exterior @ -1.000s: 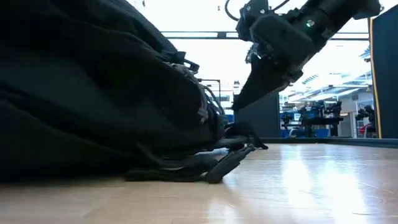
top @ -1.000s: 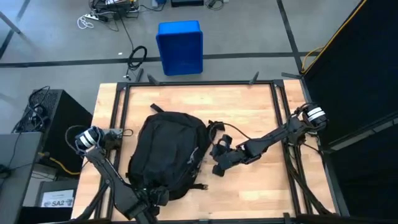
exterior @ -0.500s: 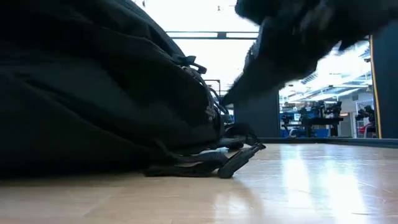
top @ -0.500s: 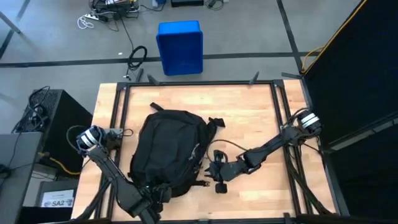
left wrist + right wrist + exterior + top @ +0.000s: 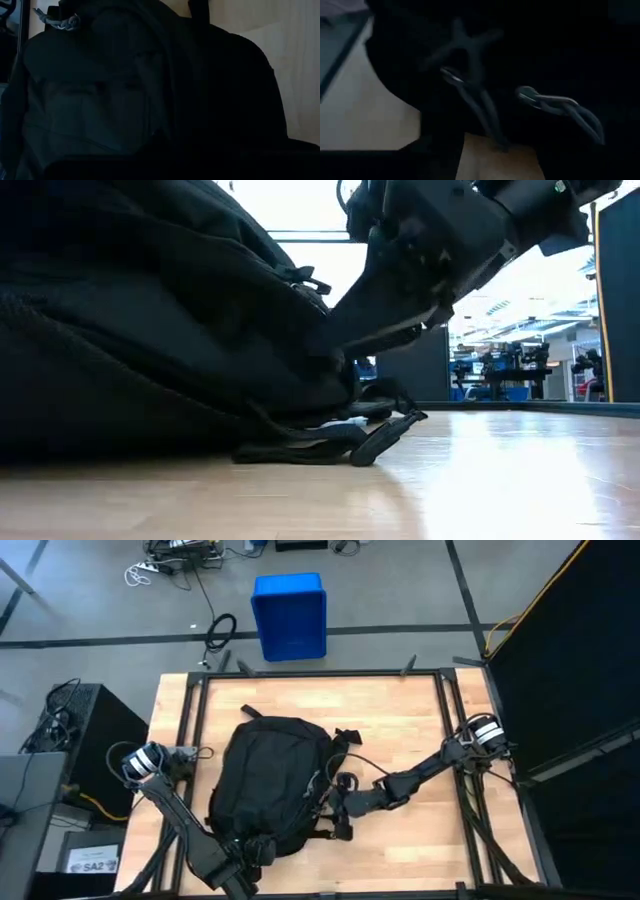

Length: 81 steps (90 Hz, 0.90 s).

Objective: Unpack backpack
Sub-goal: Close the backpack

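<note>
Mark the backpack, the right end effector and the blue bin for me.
backpack (image 5: 268,780): high view, middle of its top panel.
right end effector (image 5: 341,802): high view, at its fingertips.
blue bin (image 5: 290,615): high view, its inside.

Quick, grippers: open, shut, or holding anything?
Left gripper: at the backpack's near end, state cannot be told.
Right gripper: against the backpack's side, cannot be told.

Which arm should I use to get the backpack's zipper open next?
Right, probably. The right tool is already against the backpack at its side, with cord pulls close ahead. The left tool sits at the near end.
</note>
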Motion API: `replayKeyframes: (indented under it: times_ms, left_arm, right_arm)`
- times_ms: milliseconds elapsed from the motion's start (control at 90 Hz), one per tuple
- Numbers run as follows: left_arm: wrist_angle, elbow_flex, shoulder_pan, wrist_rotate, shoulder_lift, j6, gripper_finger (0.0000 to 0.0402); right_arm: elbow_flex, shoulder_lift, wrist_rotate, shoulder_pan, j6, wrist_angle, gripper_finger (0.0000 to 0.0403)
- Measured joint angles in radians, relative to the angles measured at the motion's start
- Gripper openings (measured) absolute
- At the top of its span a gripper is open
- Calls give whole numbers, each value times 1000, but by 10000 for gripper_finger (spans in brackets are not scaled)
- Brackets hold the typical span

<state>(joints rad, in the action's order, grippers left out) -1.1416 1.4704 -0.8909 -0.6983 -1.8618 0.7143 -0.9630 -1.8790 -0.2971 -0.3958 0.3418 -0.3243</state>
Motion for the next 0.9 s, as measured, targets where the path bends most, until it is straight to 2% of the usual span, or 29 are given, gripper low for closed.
replayKeyframes:
  times_ms: [122,267,311,389,700,900]
  left_arm:
    - [4,0,0,0,0,0,0]
    - [4,0,0,0,0,0,0]
    - [5,0,0,0,0,0,0]
    - [5,-1,-2,14,0,1,0]
    - [-9,-1,-37,12,-1,9,0]
    - [-20,-1,-37,4,-1,23,0]
  right_arm:
    - [0,0,6,0,0,14,152]
    - [0,0,15,3,-3,66,37]
    - [0,6,22,6,-5,77,17]
    - [0,23,14,6,6,103,13]
    - [-3,139,-202,-24,122,373,2]
    - [-3,168,-252,-43,152,438,1]
